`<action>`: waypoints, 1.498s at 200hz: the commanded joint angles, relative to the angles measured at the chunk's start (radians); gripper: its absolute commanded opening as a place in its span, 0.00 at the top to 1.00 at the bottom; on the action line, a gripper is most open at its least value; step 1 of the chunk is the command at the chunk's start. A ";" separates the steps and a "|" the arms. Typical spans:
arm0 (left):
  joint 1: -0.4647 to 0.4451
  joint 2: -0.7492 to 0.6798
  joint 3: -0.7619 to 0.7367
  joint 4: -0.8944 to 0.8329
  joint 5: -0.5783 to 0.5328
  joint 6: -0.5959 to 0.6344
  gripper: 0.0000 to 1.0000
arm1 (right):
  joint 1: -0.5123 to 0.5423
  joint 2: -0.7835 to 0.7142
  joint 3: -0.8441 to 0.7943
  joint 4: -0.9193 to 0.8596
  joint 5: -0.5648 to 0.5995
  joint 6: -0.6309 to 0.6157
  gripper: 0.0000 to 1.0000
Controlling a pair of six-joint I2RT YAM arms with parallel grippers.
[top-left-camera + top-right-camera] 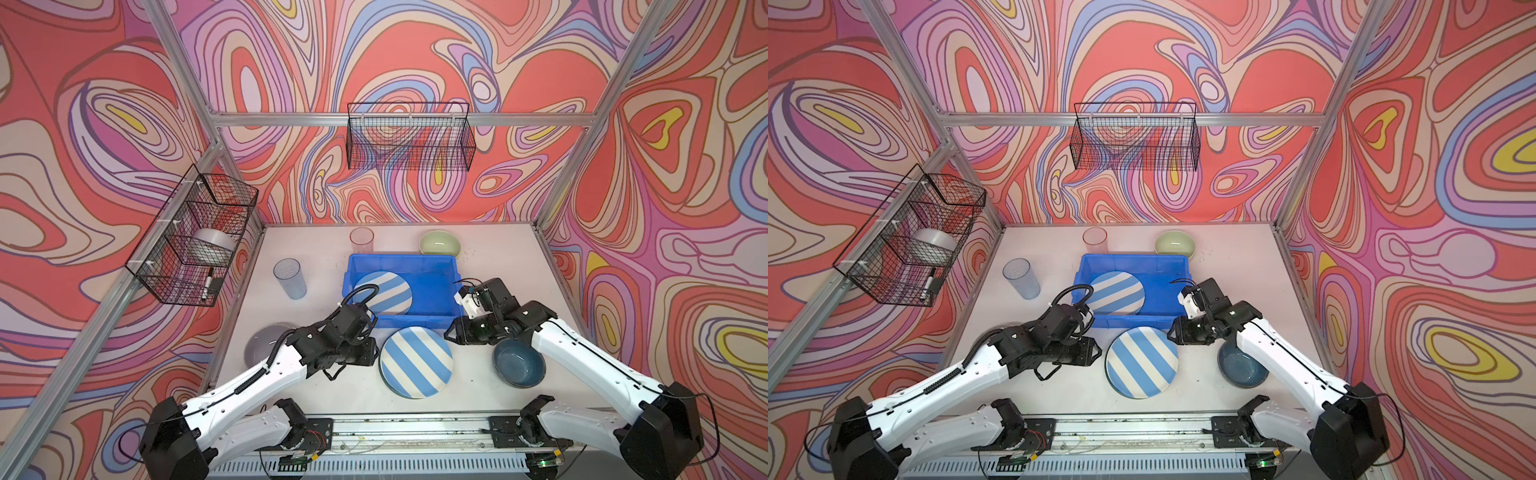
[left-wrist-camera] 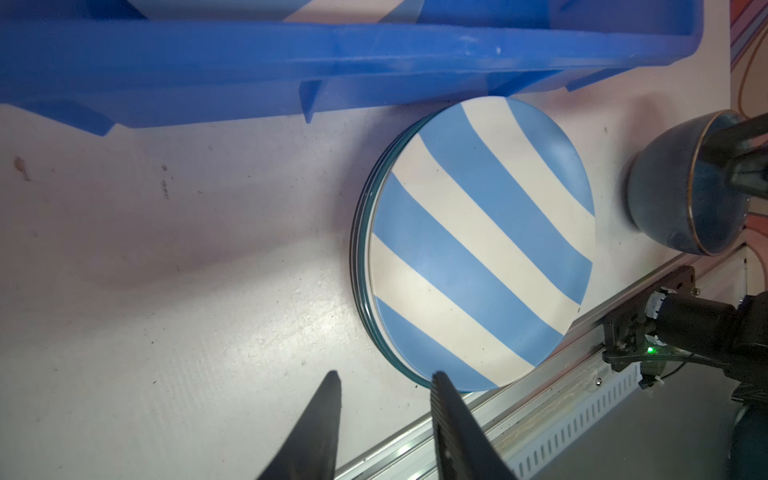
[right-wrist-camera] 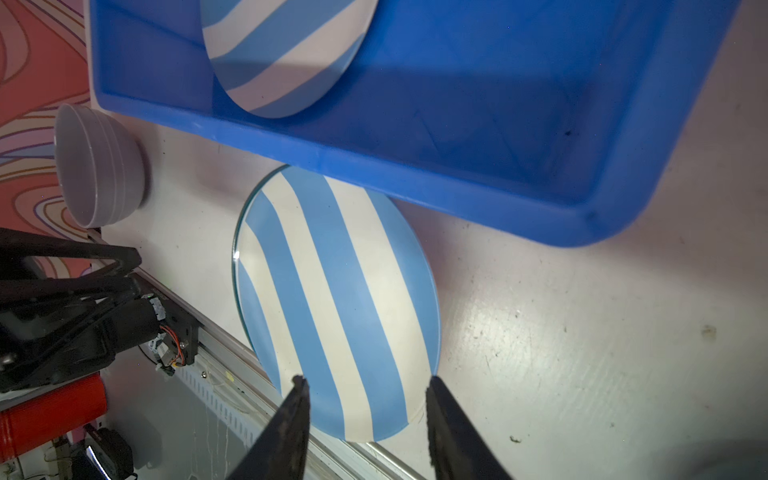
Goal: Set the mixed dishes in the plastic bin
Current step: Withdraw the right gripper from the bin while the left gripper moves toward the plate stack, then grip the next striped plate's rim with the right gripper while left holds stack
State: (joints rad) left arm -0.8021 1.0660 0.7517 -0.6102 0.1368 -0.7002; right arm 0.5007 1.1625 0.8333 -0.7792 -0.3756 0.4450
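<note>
Dial: centred on the plastic bin (image 1: 415,322); 12 o'clock toward the back wall.
Grey bowl (image 1: 262,349): at 8 o'clock, on the table, partly hidden by the left arm.
Blue tumbler (image 1: 289,277): at 9 o'clock, upright, apart from the bin.
Left gripper (image 2: 386,380): at 7 o'clock, jaws partly parted and empty, low beside the 9 o'clock edge of the table plate.
Pink tumbler (image 1: 361,240): at 11 o'clock, upright, just behind the bin.
Binned plate (image 1: 382,291): striped, in the bin's left half, seemingly propped on the left wall.
Table plate (image 1: 415,361): at 6 o'clock, just beside the front wall; topmost of a stack, judging by the rims in the left wrist view.
Green bowl (image 1: 439,243): at 1 o'clock, behind the bin.
Right gripper (image 3: 366,384): at 5 o'clock, jaws partly parted and empty, tips above the table plate's 2 o'clock edge.
Dark blue bowl (image 1: 518,368): at 4 o'clock, under the right arm.
Step in hand: probably seizing the table plate.
Method: slip one finger beneath the top rim only, pinch firmly, lift clear of the rolled rim, lay down in the free right half; avoid nudging the dark blue bowl.
</note>
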 commanded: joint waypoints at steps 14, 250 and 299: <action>-0.040 0.077 -0.012 0.095 -0.052 -0.058 0.62 | 0.006 -0.007 -0.071 0.053 -0.023 0.054 0.53; -0.151 0.371 -0.012 0.211 -0.120 -0.113 0.65 | 0.006 -0.009 -0.247 0.254 -0.077 0.136 0.58; -0.168 0.411 0.000 0.235 -0.114 -0.117 0.65 | 0.006 -0.034 -0.238 0.234 -0.083 0.138 0.64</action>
State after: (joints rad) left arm -0.9623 1.4406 0.7494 -0.3424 0.0341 -0.7971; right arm 0.5011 1.1599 0.5953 -0.5339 -0.4461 0.5816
